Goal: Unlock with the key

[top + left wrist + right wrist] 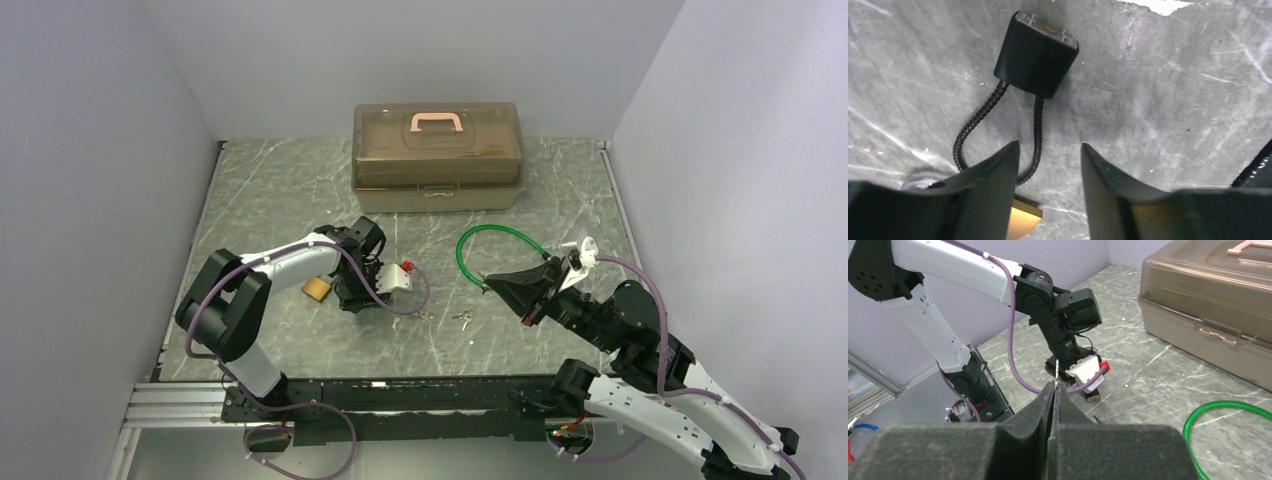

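**Left wrist view.** The lock (1037, 55), a black block with a braided cable loop, lies flat on the grey marbled worktop (1173, 100). Its metal end face points away from the camera, but two small pins and a slot show on that face. The left fingers (1009, 160) stand apart just short of the lock body. Worktop shows in the gap between them, and the bend of the cable loop runs out of sight under one of them. A brass-coloured block (1024, 220) is cut off by the same finger.

**Right wrist view.** The right fingers (1055, 390) are pressed together on the key (1057, 371). Only a thin metal edge stands up past their tips, held above the worktop and well apart from the lock.

**Top view.** The left wrist hides the lock. Loose keys (462, 320) lie between the two arms. Also in view are a green hose ring (495, 229) and a closed brown box (437, 165) at the far wall.
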`<state>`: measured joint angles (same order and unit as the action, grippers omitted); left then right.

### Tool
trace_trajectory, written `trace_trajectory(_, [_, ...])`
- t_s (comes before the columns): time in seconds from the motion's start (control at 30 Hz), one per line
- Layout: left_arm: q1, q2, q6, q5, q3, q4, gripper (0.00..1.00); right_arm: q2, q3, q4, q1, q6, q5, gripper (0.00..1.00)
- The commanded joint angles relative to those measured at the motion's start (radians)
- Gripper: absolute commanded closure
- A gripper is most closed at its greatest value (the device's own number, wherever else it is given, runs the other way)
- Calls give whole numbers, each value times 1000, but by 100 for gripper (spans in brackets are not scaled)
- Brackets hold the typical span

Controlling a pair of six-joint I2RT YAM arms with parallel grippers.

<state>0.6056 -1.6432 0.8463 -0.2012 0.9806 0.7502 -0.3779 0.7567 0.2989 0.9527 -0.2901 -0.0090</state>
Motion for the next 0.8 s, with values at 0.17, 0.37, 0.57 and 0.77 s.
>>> trace_trajectory(0.17, [2, 112, -18, -83, 104, 71, 32, -25, 41, -30, 0, -2, -10, 100])
trace_trajectory(0.37, [14, 147, 130, -183, 50, -29, 14, -38, 46, -36, -1, 4, -4, 100])
trace_trajectory(0.57, [20, 61, 280, -237, 56, -33, 1, -55, 58, -42, 0, 12, -1, 100])
trace_trajectory(0.77, [16, -33, 376, -288, 111, 7, 1, -60, 73, -41, -1, 20, 6, 100])
